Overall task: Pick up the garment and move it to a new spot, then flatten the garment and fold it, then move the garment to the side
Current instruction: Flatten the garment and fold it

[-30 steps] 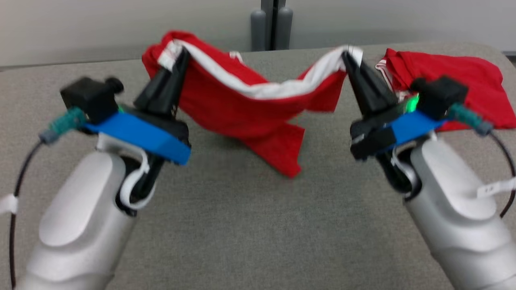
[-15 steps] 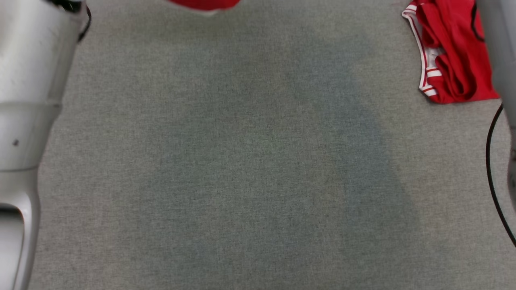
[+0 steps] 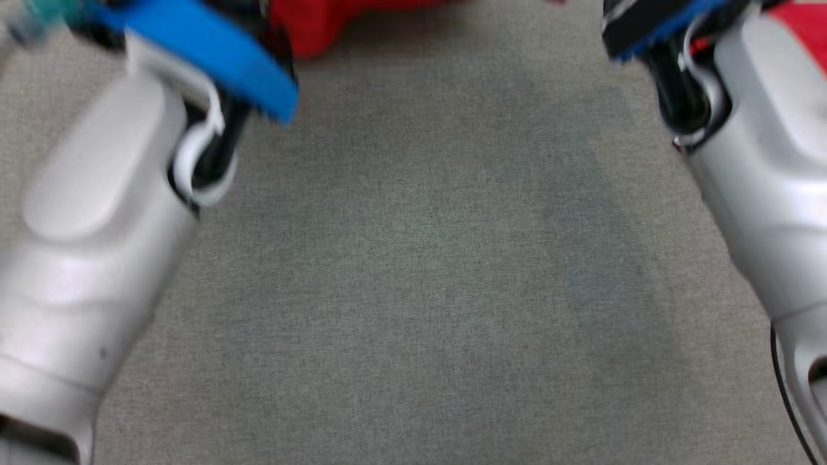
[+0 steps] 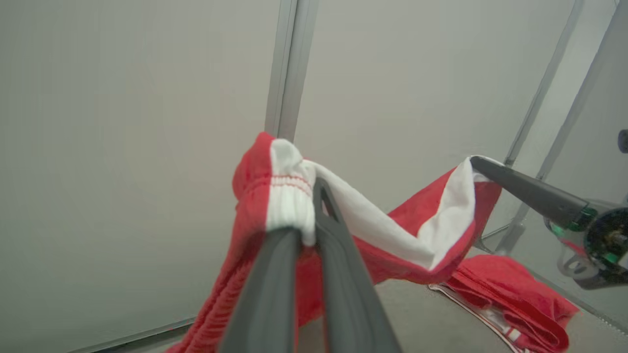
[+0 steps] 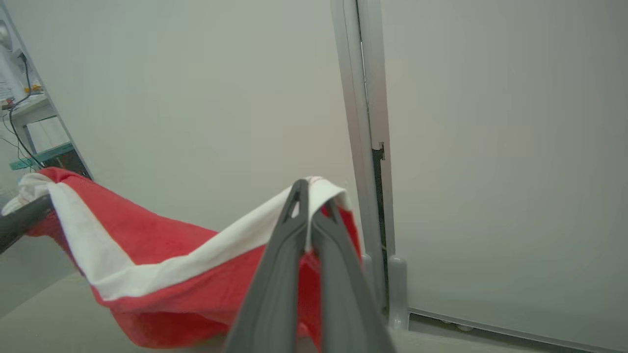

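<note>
Head view: blurred, looking steeply down on the grey table [image 3: 413, 271]. The left forearm [image 3: 90, 213] comes in from the lower left and the right forearm [image 3: 769, 194] from the right edge, both angled up and away from the body with wrists at the top of the picture. A strip of the red garment [image 3: 310, 26] shows between them at the top edge. More red at the top right corner, probably a second red garment [image 3: 807, 26].

Left wrist view: the left gripper [image 4: 306, 215] is pinched tight on the white waistband, with the cloth bunched over its fingers. The waistband sags across to the right gripper [image 4: 478, 163], which is closed on the other end. The red body of the garment hangs below the band, and whether its lowest part touches the table I cannot tell. The second red garment lies crumpled on the table beyond. Both grippers are raised, fingers pointing up and forward toward a pale wall [image 4: 122, 122].

Right wrist view: same hold from the other side, fingers closed on the band's corner and cloth draped down to the left. A grey post [image 5: 365, 147] stands behind.

Judgement: pick-up done, carry to the new spot under way. Laying flat, folding and moving aside remain.
</note>
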Controlling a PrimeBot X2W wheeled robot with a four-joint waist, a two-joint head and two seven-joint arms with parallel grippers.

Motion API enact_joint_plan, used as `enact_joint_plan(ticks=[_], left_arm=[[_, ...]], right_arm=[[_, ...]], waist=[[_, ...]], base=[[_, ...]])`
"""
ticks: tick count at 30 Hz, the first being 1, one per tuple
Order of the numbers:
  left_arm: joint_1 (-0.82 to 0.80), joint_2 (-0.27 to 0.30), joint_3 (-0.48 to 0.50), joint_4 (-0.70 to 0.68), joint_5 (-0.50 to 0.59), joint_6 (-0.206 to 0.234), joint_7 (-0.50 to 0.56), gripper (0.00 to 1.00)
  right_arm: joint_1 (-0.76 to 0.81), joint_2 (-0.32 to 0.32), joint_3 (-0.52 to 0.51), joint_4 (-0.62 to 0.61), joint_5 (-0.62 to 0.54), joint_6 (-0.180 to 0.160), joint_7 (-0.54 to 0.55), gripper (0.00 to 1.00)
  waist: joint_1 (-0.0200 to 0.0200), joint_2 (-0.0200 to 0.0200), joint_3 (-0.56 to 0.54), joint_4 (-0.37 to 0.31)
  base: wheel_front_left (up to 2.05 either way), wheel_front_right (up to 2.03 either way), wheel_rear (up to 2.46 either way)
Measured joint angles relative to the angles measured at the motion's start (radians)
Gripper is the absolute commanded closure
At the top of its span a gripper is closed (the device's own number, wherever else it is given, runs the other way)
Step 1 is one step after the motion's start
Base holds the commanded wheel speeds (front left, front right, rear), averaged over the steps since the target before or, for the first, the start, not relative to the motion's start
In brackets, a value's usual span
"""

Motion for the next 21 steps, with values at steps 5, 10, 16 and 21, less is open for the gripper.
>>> enact_joint_plan(ticks=[5,10,16,21], left_arm=[[0.261,0.021,0.01,-0.047,0.002,0.001,-0.014,1.0],[0.526,0.02,0.101,-0.158,0.065,0.02,-0.017,1.0],[0.781,0.013,0.127,-0.248,0.132,0.035,-0.016,1.0],[0.903,0.003,0.125,-0.29,0.16,0.051,-0.017,1.0]], right_arm=[[0.24,-0.055,0.026,-0.129,0.019,0.0,0.0,1.0],[0.494,-0.1,0.011,-0.254,0.045,0.0,0.0,1.0],[0.774,-0.123,-0.033,-0.382,0.056,0.0,0.0,1.0],[0.955,-0.135,-0.088,-0.461,0.062,0.0,0.0,1.0]], waist=[[-0.0001,-0.0002,-0.039,0.005],[-0.0003,-0.0003,-0.089,0.013],[-0.0003,-0.0005,-0.151,0.021],[-0.0003,-0.0005,-0.195,0.024]], base=[[0.0,0.0,0.0],[0.0,0.0,0.0],[0.0,0.0,0.0],[0.0,0.0,0.0]])
